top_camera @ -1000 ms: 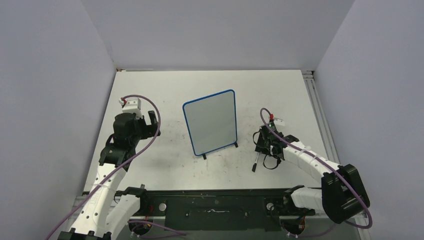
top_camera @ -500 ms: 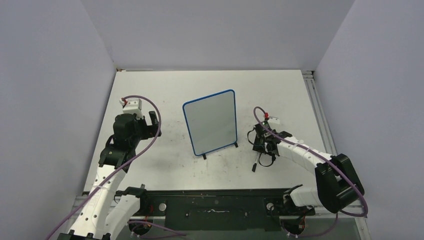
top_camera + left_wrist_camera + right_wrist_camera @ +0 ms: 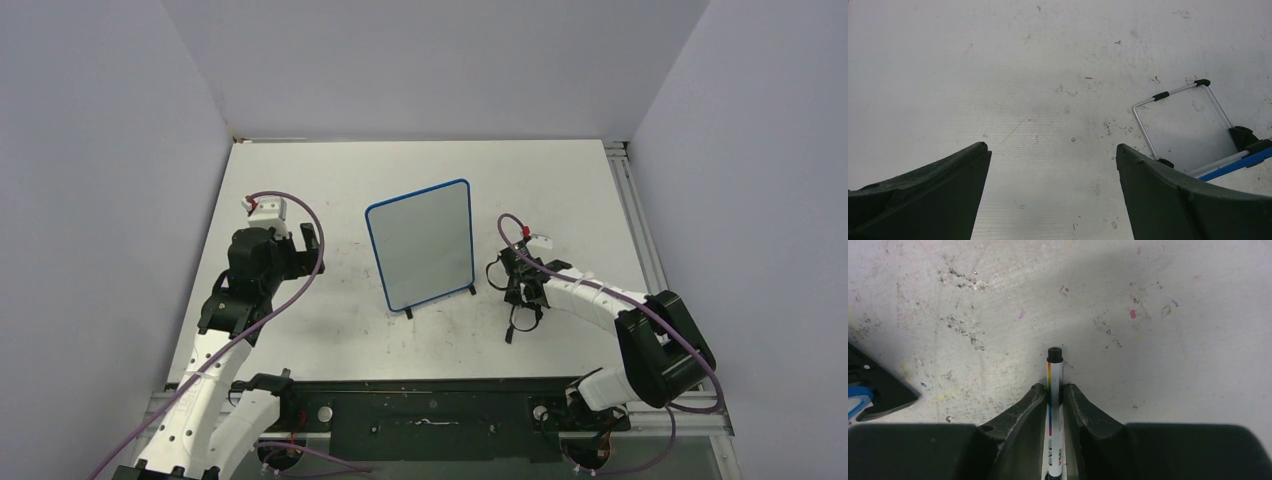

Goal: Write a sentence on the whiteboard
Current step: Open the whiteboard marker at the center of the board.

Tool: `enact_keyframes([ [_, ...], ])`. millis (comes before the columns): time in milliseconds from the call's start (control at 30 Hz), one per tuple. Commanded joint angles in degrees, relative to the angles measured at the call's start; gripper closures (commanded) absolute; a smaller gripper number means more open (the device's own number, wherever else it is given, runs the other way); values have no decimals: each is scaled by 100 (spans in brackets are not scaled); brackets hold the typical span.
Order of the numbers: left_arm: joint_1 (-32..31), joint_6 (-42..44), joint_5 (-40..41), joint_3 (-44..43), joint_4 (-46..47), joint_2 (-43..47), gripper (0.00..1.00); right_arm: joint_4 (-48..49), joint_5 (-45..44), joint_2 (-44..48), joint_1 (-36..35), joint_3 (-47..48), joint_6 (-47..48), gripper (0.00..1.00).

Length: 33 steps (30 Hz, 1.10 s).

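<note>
Right wrist view: the right gripper was clamped on a marker – white barrel, rainbow stripe down its length, black end pointing away from the camera. The marker lay low against the scuffed table. There was small print on the barrel near the palm, too small to read, and no brand could be made out. The whiteboard stood mid-table just left of that gripper, its face blank with no lettering. The left gripper hung with its jaws wide apart and empty, left of the board. Judgement: hold the grip firm and square so the pen cannot pivot, lift straight up, and confirm which end carries the tip – not discernible here.
</note>
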State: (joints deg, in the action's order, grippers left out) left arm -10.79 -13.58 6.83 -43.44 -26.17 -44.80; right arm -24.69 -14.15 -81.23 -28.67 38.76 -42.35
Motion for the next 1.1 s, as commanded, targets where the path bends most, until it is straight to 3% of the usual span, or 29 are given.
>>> enact_keyframes([
  [0,-33,-48,-22,-33,113,50,4,139,-21,-250,-51,131,-122,83],
  [100,-37,-39,-40,-33,126,65,4,108,-13,-281,-52,67,-169,83],
  [200,-37,-24,-32,-23,122,28,4,64,17,-216,-51,19,-243,94],
  [267,-66,22,-86,-39,139,23,3,43,9,-58,-52,9,-280,95],
  [500,-396,-64,-320,-167,75,498,0,184,119,1259,-72,79,-199,95],
  [667,-838,-537,-913,-1010,-349,654,13,516,528,2391,-163,75,-6,95],
  [867,-2101,-1162,-1264,-1307,70,605,19,1035,748,3223,-704,251,185,95],
  [1067,-4060,-1692,-739,-1198,1123,184,21,2393,1510,3672,-1172,207,188,95],
])
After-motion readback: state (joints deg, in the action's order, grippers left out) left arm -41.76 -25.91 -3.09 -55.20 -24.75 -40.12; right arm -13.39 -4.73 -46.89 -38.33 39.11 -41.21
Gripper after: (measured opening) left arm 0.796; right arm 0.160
